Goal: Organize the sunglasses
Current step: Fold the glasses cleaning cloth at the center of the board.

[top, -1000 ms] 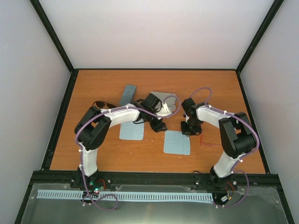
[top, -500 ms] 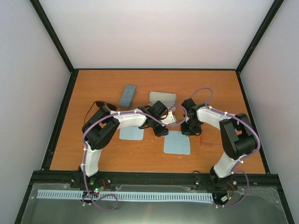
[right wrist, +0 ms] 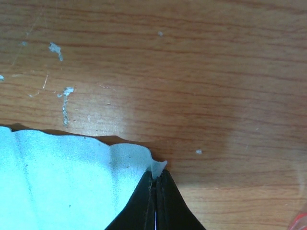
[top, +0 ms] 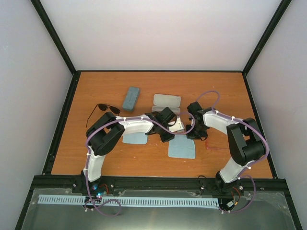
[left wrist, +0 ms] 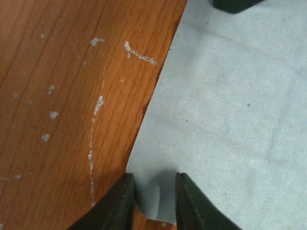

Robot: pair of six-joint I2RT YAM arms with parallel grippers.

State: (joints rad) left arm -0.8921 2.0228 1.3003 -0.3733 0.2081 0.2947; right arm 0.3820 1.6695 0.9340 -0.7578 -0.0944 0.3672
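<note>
The black sunglasses (top: 106, 109) lie at the left of the table, right beside my left arm's elbow. Of the red sunglasses I see only a thin red arm (top: 216, 148) beside the right arm. Both grippers are at the far edge of a light-blue cloth (top: 182, 147). My left gripper (top: 166, 134) (left wrist: 153, 201) stands narrowly open, its jaws straddling the cloth's (left wrist: 230, 105) left corner. My right gripper (top: 194, 134) (right wrist: 156, 176) is shut on the cloth's (right wrist: 62, 182) right corner, a small tip of fabric sticking up between the fingers.
A blue-grey case (top: 130, 97) lies at the back left and an open pale case (top: 166, 101) behind the grippers. A second light-blue cloth (top: 134, 138) lies under the left forearm. Black frame rails edge the table.
My left arm has swung right and nearer, coming down onto the cloth's left corner with its jaws narrowing. The open case is now uncovered. The right arm has stayed put.
</note>
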